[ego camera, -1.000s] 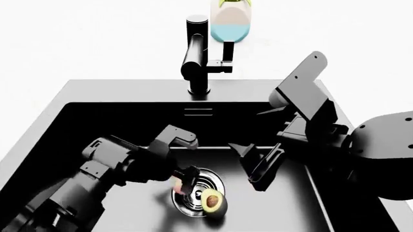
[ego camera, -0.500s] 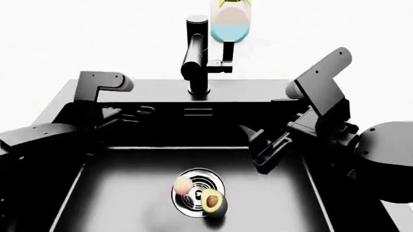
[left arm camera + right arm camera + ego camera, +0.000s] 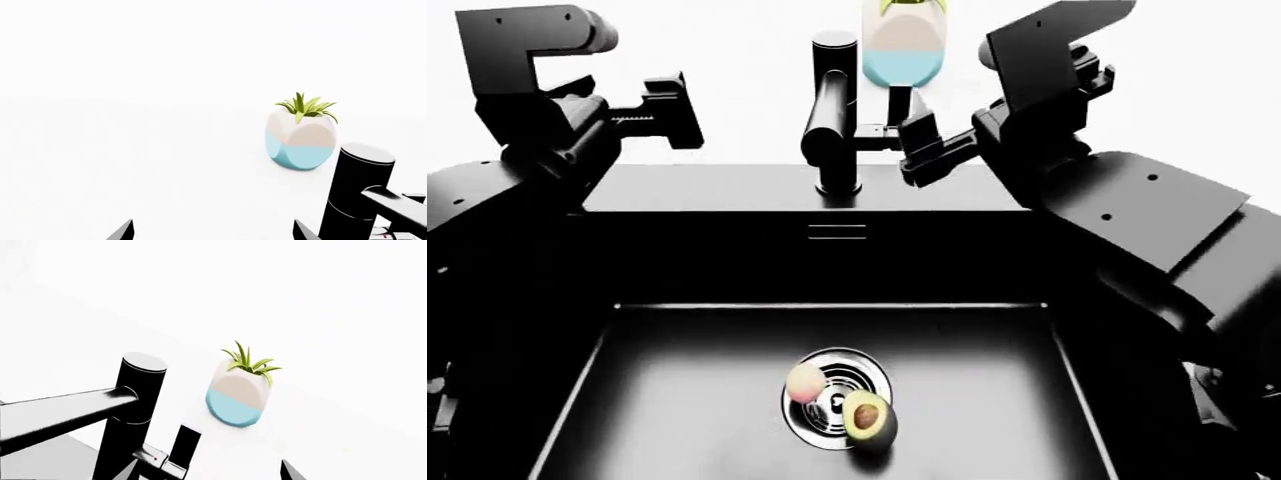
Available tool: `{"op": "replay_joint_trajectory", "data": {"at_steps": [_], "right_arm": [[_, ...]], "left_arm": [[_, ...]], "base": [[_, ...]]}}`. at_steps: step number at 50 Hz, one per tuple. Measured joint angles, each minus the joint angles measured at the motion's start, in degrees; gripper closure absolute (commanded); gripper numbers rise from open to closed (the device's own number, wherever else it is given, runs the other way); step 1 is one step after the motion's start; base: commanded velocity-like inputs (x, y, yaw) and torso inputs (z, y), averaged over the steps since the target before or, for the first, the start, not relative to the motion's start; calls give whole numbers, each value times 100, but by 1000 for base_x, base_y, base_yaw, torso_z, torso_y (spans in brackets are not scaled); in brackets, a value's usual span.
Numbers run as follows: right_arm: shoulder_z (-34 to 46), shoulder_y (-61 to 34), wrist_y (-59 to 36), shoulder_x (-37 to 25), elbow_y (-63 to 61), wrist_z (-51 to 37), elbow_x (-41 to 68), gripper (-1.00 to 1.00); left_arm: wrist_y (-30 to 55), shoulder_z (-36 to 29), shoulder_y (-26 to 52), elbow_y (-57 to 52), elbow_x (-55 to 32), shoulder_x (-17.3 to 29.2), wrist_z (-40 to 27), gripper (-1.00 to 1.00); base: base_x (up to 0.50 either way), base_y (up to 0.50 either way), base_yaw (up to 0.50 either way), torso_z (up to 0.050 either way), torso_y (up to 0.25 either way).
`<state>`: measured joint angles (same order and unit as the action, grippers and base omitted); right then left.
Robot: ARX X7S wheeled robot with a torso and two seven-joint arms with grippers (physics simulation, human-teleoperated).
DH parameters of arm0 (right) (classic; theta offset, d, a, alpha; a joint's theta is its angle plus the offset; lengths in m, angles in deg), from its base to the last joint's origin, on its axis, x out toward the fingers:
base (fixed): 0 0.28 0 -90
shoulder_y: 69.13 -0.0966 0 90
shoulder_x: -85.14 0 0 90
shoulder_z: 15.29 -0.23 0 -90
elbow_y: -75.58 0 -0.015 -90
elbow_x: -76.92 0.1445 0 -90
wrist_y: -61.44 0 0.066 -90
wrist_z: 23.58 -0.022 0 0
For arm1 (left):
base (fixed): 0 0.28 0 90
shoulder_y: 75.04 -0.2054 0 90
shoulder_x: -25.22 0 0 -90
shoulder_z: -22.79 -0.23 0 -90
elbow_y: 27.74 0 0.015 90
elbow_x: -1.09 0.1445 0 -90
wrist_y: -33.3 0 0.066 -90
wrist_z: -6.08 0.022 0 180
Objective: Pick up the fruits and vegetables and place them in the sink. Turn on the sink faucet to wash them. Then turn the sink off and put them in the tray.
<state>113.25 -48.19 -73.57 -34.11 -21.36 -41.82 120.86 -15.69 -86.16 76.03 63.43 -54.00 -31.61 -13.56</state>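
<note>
Head view: avocado [image 3: 869, 418] and peach [image 3: 807, 381] sit on the sink [image 3: 694, 400] drain at 6 o'clock. Right hand [image 3: 918, 140], spread wide and empty, is just beside the faucet [image 3: 831, 110] lever; left hand [image 3: 665, 110] spread unclear. Lever looks rigid and slick; push its tip.

White countertop [image 3: 1174, 110] carries black sink [image 3: 694, 200] set into it, black faucet [image 3: 831, 110] at sink's far edge, blue-and-cream plant pot [image 3: 904, 45] just behind faucet.
</note>
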Motion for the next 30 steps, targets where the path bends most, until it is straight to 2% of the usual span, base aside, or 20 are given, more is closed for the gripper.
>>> {"op": "replay_joint_trajectory", "data": {"at_steps": [19, 24, 30], "right_arm": [[-75, -748, 1929, 1396, 2919, 229, -1113, -100], [-104, -1105, 2571, 1857, 4180, 441, -1305, -100], [640, -1641, 3364, 2336, 5794, 694, -743, -100]], "left_arm": [[-250, -144, 312, 378, 373, -278, -22, -100], [-246, -121, 290, 324, 355, -265, -68, -100], [-227, -106, 325, 312, 341, -257, -94, -100]], "base": [[0, 0, 0, 0, 0], [0, 0, 0, 0, 0], [0, 0, 0, 0, 0]]}}
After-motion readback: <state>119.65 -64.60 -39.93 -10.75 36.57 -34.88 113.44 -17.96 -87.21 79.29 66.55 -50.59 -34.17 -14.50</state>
